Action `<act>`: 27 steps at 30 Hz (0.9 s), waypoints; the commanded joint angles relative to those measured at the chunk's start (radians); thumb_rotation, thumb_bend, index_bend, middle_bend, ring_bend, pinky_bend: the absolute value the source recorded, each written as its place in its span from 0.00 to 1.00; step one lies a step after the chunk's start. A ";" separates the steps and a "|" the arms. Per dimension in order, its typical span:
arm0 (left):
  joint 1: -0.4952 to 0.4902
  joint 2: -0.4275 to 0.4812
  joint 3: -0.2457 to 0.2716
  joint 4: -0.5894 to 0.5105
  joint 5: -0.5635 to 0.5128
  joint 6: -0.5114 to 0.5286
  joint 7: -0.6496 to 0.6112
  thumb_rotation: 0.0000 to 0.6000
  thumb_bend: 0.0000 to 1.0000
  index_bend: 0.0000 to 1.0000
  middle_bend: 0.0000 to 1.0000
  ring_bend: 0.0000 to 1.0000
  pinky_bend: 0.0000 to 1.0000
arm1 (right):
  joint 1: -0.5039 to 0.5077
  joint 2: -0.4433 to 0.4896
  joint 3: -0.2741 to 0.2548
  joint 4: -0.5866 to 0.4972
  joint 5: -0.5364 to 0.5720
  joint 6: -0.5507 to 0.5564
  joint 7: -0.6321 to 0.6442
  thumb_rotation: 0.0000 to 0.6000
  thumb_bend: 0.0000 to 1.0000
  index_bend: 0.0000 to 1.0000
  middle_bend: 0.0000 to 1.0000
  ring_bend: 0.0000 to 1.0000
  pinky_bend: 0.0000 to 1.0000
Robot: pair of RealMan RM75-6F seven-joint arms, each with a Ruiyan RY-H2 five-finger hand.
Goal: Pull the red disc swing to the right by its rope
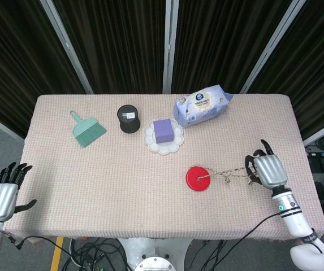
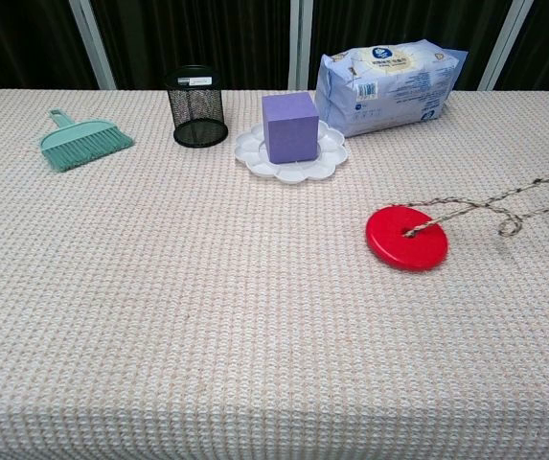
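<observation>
The red disc swing (image 1: 199, 178) lies flat on the table (image 1: 94, 169), right of centre and nearer the front edge than the white plate (image 1: 163, 144). Its rope (image 1: 229, 173) runs from the disc's middle hole off to the right, stretched out with a small knotted loop partway along, and ends in your right hand (image 1: 267, 169). You've got that hand over the table's right end, back of the hand up, fingers curled down around the rope's end, so it holds the rope. From the chest view the disc sits low on the cloth with the rope rising off toward the right border, where only a dark sliver of the hand shows.

Your left hand (image 1: 1, 196) hangs off the table's front left corner, well apart from everything, fingers spread and nothing in them.

Behind the disc, a purple cube (image 1: 163, 130) stands on the white plate. A black mesh cup (image 1: 129, 118) stands to the left of that, a teal hand brush (image 1: 86, 130) further left still, and a pack of wipes (image 1: 202, 105) lies toward the back.
</observation>
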 commanded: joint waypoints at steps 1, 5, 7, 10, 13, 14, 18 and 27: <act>-0.001 0.000 0.000 -0.003 0.002 0.000 0.003 1.00 0.02 0.15 0.12 0.05 0.13 | -0.027 0.014 0.001 0.031 0.001 0.011 0.032 1.00 0.52 1.00 0.91 0.33 0.00; -0.003 -0.001 0.000 -0.006 0.002 -0.002 0.009 1.00 0.02 0.15 0.12 0.05 0.13 | -0.050 0.021 0.005 0.059 -0.001 0.013 0.062 1.00 0.52 1.00 0.91 0.33 0.00; -0.004 0.000 0.000 -0.009 0.003 -0.001 0.011 1.00 0.02 0.15 0.12 0.05 0.13 | -0.060 0.023 0.010 0.073 0.000 0.018 0.073 1.00 0.52 1.00 0.91 0.33 0.00; -0.005 0.003 0.000 -0.012 0.002 -0.001 0.013 1.00 0.02 0.15 0.12 0.05 0.13 | -0.078 0.027 0.017 0.096 0.008 0.022 0.088 1.00 0.52 1.00 0.91 0.33 0.00; -0.005 0.006 0.002 -0.013 0.000 -0.006 0.016 1.00 0.02 0.15 0.12 0.05 0.13 | -0.092 0.029 0.028 0.119 0.022 0.016 0.111 1.00 0.52 1.00 0.91 0.33 0.00; -0.004 0.005 0.004 -0.013 0.001 -0.004 0.017 1.00 0.02 0.15 0.12 0.05 0.13 | -0.096 0.030 0.031 0.125 0.023 0.017 0.115 1.00 0.52 1.00 0.91 0.33 0.00; -0.004 -0.001 0.005 -0.012 0.004 -0.002 0.017 1.00 0.02 0.15 0.12 0.05 0.13 | -0.104 0.029 0.047 0.129 0.022 0.023 0.128 1.00 0.53 1.00 0.91 0.33 0.00; -0.009 -0.004 0.004 -0.013 0.002 -0.008 0.021 1.00 0.02 0.15 0.12 0.05 0.13 | -0.072 -0.010 0.055 0.029 -0.097 0.067 0.114 1.00 0.53 1.00 0.91 0.33 0.00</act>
